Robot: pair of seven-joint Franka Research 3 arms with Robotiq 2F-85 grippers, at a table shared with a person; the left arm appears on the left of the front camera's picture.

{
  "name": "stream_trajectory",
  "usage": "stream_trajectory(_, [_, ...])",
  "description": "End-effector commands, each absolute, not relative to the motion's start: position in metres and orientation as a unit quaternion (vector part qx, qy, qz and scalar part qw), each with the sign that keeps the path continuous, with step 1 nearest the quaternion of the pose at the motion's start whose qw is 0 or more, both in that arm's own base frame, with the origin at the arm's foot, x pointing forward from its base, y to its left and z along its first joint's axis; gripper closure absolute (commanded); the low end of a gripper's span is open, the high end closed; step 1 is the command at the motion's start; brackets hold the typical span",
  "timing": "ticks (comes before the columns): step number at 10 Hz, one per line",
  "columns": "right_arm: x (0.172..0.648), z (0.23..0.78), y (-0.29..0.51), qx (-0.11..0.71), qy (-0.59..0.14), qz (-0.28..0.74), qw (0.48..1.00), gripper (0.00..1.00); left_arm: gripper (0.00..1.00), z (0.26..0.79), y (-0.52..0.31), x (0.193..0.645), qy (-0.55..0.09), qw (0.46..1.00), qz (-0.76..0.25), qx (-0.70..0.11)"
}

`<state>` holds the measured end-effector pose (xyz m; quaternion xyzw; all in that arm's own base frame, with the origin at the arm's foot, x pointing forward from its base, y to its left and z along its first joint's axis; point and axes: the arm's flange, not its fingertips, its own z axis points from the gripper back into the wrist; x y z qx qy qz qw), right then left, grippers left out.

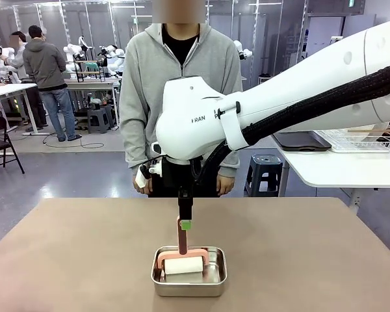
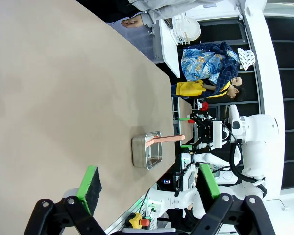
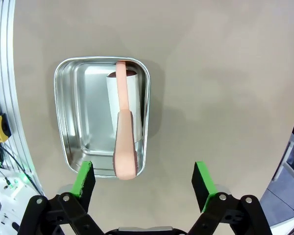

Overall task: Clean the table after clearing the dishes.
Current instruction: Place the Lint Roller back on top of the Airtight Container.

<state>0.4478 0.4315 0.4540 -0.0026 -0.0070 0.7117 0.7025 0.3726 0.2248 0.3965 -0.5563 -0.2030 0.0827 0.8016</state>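
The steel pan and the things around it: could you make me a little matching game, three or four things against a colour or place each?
Things:
1. pan
2. roller handle
3. right hand
4. person

Descriptions:
A. pink, sticking up out of the pan
B. open, above the handle
C. grey hoodie, at the far side of the table
D. shiny steel, on the table's near edge

Pairs: 1-D, 2-A, 3-B, 4-C
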Motion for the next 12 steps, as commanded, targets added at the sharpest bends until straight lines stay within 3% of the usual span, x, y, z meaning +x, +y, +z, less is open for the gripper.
stream_trajectory(1, [0.444,0.454,0.432,-0.001,-0.006,0.713,0.701,0.0,0.0,0.398,0.226,0.369,-0.201,0.802,0.079,-0.557])
stream_trajectory(8, [0.448,0.454,0.432,-0.003,-0.007,0.712,0.702,0.0,0.0,0.398,0.226,0.369,-0.201,0.802,0.079,-0.557])
stream_trajectory(9, [0.451,0.467,0.423,0.033,-0.009,0.691,0.722,0.0,0.0,0.398,0.226,0.369,-0.201,0.802,0.079,-0.557])
stream_trajectory(10, [0.459,0.485,0.402,0.133,0.031,0.654,0.745,0.0,0.0,0.398,0.226,0.369,-0.201,0.802,0.079,-0.557])
stream_trajectory(12, [0.475,0.505,0.356,0.247,0.005,0.562,0.789,0.0,0.0,0.398,0.226,0.369,-0.201,0.802,0.079,-0.557])
